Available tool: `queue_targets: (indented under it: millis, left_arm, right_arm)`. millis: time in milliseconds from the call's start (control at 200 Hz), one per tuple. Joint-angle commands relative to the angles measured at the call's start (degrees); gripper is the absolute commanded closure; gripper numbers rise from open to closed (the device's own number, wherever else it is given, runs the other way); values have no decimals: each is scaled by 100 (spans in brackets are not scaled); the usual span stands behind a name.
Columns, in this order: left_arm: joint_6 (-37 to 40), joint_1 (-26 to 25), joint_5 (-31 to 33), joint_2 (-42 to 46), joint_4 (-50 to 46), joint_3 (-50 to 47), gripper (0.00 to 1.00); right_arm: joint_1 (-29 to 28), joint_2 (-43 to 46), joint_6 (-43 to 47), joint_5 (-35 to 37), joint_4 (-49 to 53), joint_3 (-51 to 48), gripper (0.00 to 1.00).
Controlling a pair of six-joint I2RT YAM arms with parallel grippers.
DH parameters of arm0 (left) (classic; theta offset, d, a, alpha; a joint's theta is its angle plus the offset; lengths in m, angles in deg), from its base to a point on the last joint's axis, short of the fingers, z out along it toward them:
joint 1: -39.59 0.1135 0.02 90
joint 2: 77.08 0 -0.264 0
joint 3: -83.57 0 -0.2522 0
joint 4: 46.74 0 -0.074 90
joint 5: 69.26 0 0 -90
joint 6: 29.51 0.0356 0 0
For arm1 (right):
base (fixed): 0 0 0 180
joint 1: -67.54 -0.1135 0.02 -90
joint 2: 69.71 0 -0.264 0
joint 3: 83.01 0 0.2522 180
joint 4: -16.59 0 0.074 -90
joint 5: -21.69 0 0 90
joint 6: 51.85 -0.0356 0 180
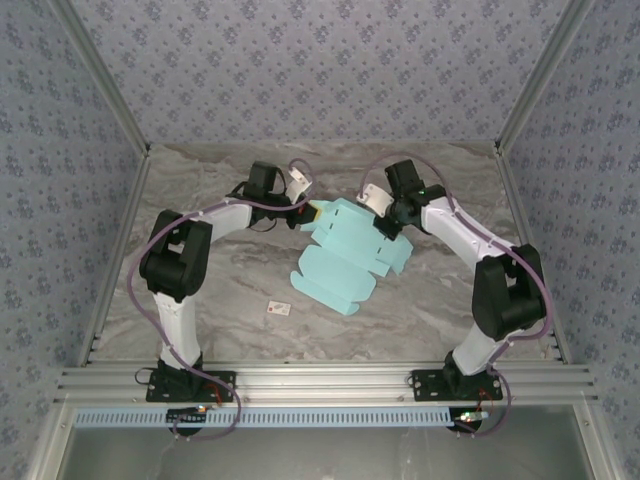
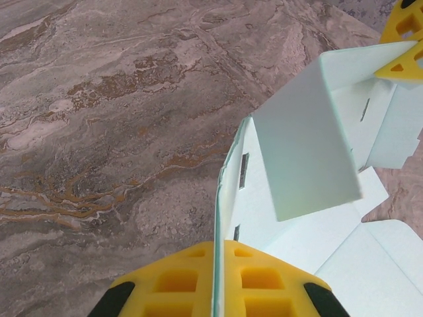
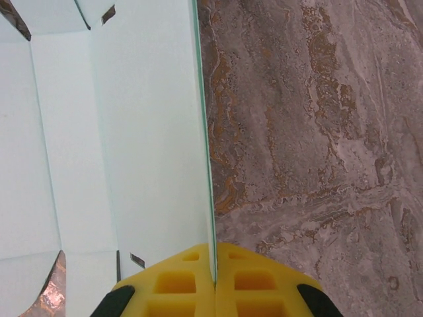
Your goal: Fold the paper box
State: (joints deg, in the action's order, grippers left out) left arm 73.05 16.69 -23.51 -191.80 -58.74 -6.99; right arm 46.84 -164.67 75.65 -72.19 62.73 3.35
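Paper box: mint card, a partly folded sheet on the marbled table, held between both grippers. Left gripper: pinched tight on one card edge, with panels rising ahead and to its right. Right gripper: pinched on another edge, with card spreading to its left. White tag: on the table, apart from the box.

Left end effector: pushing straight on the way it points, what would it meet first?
The left end effector is shut on the paper box, so the card's raised panel just ahead comes first. The right end effector grips the card farther on, seemingly off that line; depth is unclear.
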Motion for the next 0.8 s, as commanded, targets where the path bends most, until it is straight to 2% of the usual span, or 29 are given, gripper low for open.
queue_targets:
  millis: [0,180,405,505,605,710,795]
  left_arm:
    - [-28,30,-86,297,85,-8,93]
    - [-95,122,-214,421,70,-77,74]
    - [-176,348,-415,905,203,-470,56]
    - [-320,505,-362,1097,345,-678,54]
    - [-615,684,104,964,311,-630,54]
    - [-807,760,678,450,-395,-43,54]
    - [-823,709,843,16,-878,424,54]
  right_arm:
    - [-89,69,81,694,-263,39,100]
    - [-383,293,555,1510,-962,-371,100]
    - [-555,674,1137,1868,-1884,-1115,100]
    - [-588,763,1237,1856,-2031,-1209,100]
    - [-605,783,1290,1856,-2075,-1243,100]
    - [-625,797,1278,1838,-2099,-1281,100]
    - [-644,795,1279,1825,-2123,-1274,100]
